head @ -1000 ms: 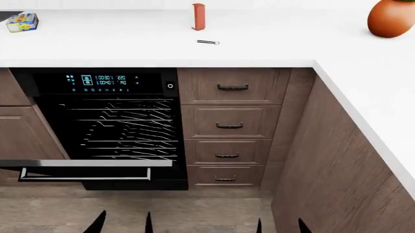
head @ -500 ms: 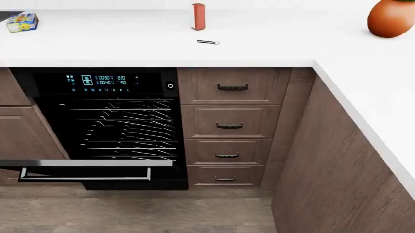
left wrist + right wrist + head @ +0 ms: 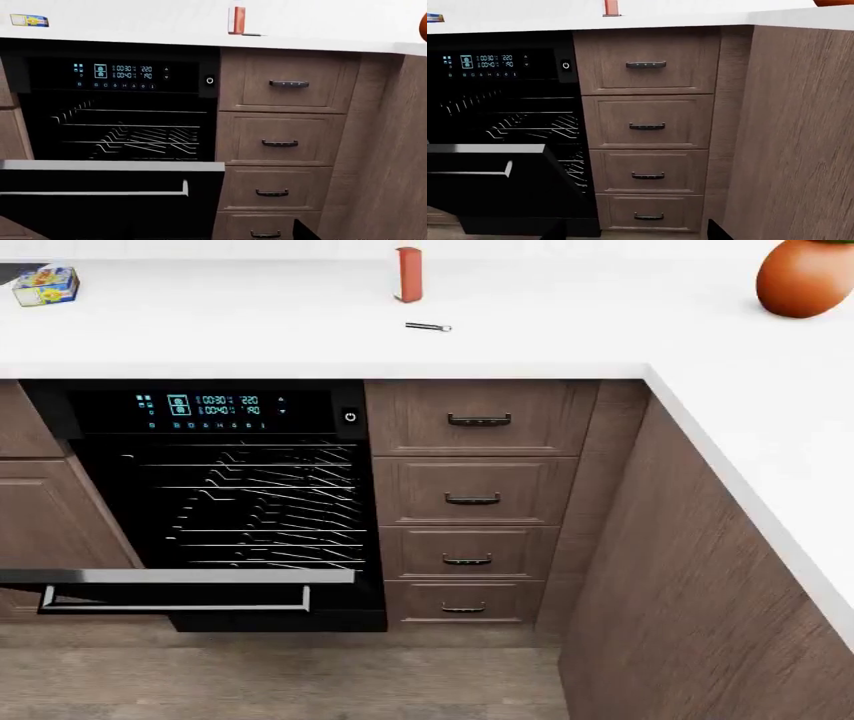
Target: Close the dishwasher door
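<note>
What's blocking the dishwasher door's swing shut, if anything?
Nothing visible. The glossy black dishwasher door with the silver bar handle hangs part open; the wire racks sit inside the cavity, not protruding. Neither tool is near it.

Even, bright, shadowless light fills all three views; the white counter (image 3: 561, 320) looks nearly blown out. The open dishwasher cavity is very dark, with only thin rack lines and cyan digits (image 3: 200, 405) glowing. The door (image 3: 107, 200) is glossy black. Everything is sharp, with no blur or edge distortion.

The dishwasher door (image 3: 174, 590) hangs open, jutting out. The floor (image 3: 280, 680) before it lies bare. Drawers (image 3: 467, 500) flank it closely.
</note>
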